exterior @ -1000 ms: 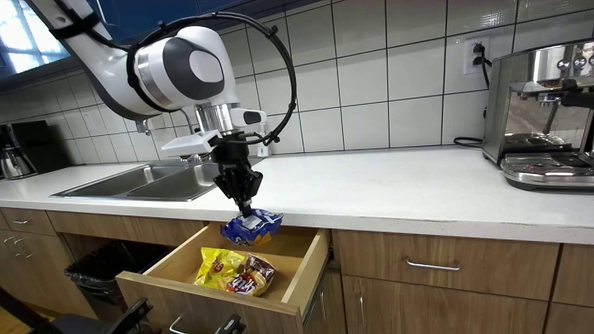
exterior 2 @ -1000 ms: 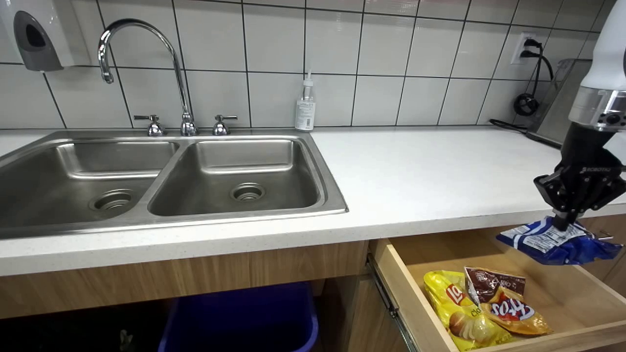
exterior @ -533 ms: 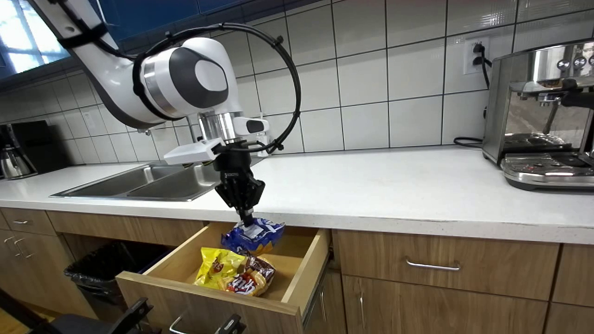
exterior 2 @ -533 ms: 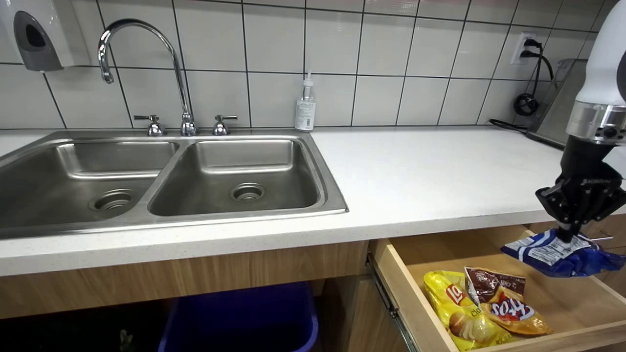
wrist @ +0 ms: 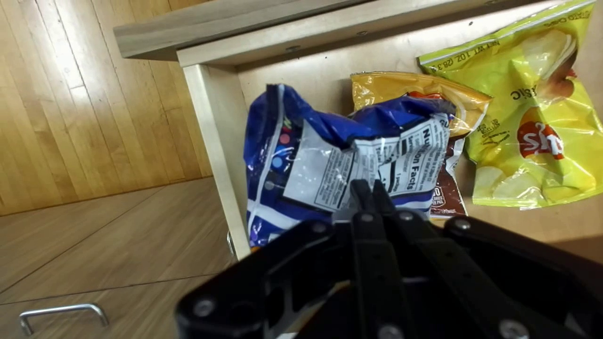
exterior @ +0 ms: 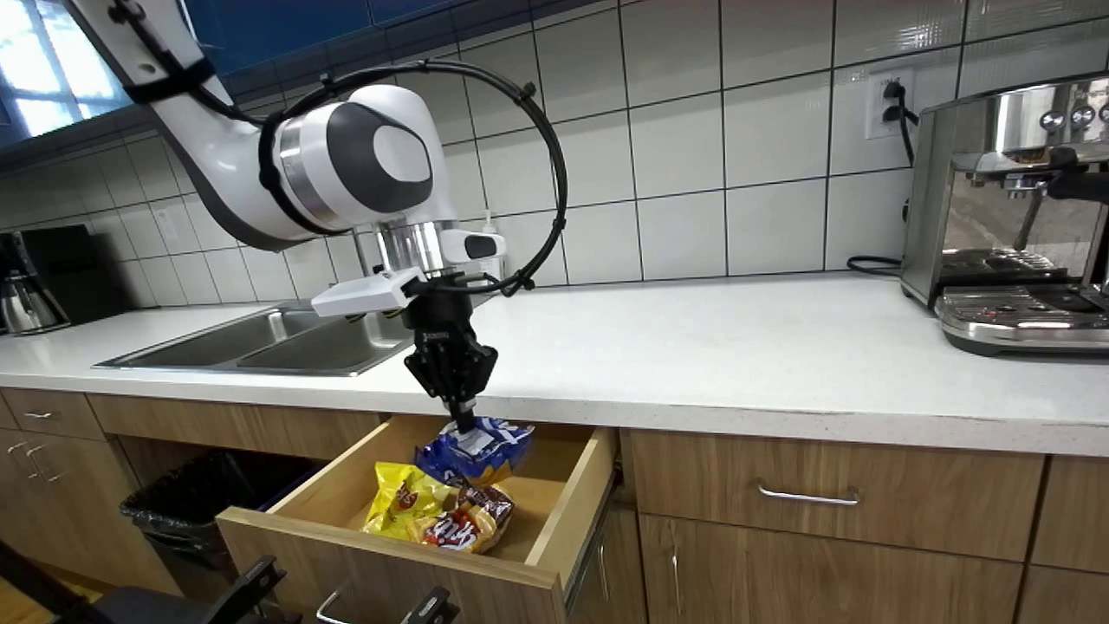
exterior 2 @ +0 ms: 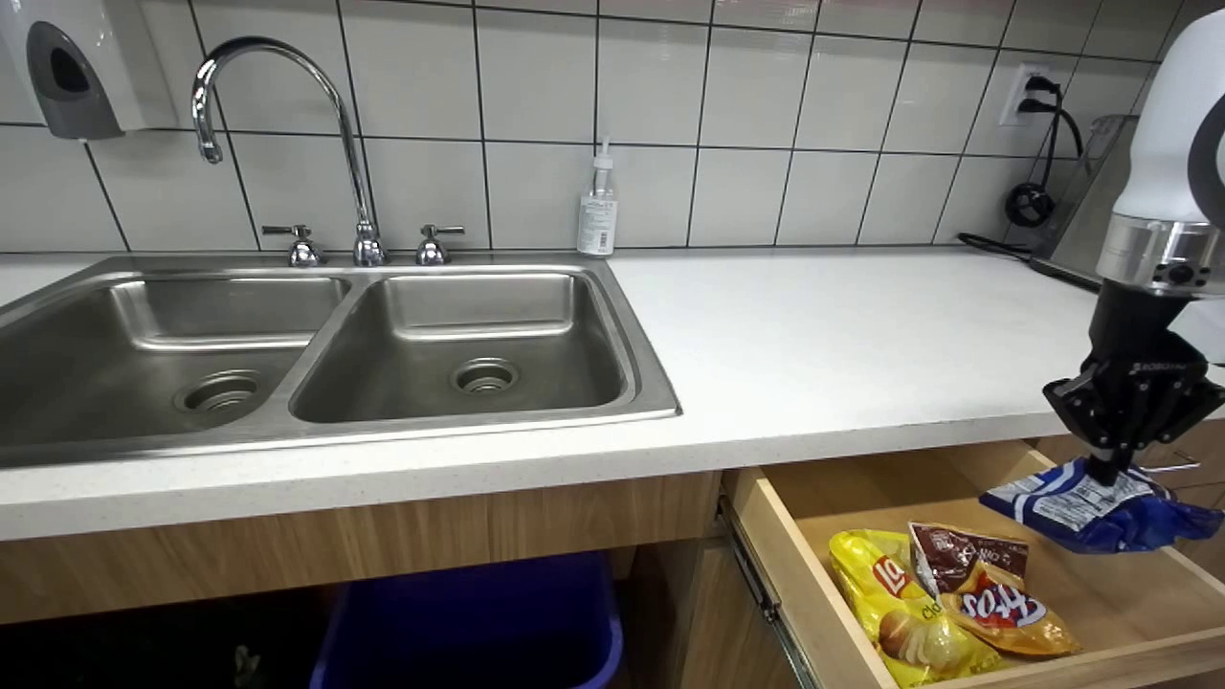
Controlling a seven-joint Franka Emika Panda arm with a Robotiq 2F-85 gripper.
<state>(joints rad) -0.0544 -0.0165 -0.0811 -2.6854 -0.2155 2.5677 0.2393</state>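
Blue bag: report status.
Jaws shut on blue bag. Held over open drawer. Yellow bag, orange-brown bag lying inside, possibly in the way.

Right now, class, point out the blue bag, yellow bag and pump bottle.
Blue bag [wrist: 327,169], wrist view: white label panel.
Yellow bag [wrist: 537,134], wrist view: red logo.
Pump bottle [exterior 2: 598,214], in an exterior view: label.

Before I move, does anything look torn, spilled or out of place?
No tear or spill shows. The blue bag stands out: it is creased and buckled near where the tool pinches its labelled side. In the drawer, the yellow bag and the orange-and-brown bag lie askew but look intact.
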